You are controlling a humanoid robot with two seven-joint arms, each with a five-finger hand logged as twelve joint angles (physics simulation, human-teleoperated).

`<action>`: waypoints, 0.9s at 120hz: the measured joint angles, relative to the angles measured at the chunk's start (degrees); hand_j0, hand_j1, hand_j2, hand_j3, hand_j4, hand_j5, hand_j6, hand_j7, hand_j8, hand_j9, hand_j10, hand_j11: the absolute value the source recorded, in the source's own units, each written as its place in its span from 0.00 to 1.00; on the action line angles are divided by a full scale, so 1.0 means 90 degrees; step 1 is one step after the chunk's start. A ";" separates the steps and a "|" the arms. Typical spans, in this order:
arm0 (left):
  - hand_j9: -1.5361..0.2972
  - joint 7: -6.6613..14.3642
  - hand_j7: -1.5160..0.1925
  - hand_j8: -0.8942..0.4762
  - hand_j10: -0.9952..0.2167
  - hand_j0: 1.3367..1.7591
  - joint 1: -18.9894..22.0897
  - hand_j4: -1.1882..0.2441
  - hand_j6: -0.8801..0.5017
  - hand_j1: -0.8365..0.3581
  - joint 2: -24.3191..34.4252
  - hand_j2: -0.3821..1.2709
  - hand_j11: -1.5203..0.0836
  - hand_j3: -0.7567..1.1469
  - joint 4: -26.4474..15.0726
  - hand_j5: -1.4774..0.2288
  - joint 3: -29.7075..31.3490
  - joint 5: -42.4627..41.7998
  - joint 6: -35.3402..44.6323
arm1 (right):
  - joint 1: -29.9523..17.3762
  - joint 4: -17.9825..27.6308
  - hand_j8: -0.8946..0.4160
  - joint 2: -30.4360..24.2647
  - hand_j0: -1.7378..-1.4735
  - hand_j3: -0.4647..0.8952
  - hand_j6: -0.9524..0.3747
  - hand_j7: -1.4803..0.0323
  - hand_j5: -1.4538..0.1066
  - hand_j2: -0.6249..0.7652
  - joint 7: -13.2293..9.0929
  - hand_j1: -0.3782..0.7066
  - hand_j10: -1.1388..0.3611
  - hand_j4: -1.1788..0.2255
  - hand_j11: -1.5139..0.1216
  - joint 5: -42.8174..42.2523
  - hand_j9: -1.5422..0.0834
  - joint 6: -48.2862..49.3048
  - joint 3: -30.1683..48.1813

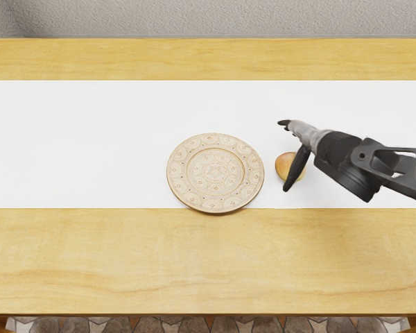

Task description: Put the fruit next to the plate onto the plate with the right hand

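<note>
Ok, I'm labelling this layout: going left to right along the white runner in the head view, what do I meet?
plate → fruit → right arm. The right hand overlaps the fruit, so I leave it out of the order.

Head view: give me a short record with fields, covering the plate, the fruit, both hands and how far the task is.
plate: round, patterned, on the white runner, nothing on it
fruit: yellow-orange, on the runner just right of the plate, not on it
right hand: open, fingers spread over the fruit, one finger crossing in front of it; contact cannot be told
left hand: not in view
table: wood, runner across the middle
task: fruit not yet on the plate
</note>
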 joint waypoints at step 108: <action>0.66 0.0000 0.70 0.47 0.62 0.76 0.0000 0.66 0.46 0.75 0.0000 0.26 0.75 0.40 0.0001 0.68 0.0000 0.0000 0.0000 | -0.0005 0.0646 0.53 -0.0174 0.30 0.34 0.56 0.81 0.76 0.42 -0.0001 0.25 0.62 0.70 0.77 -0.0240 0.79 -0.0779 -0.0413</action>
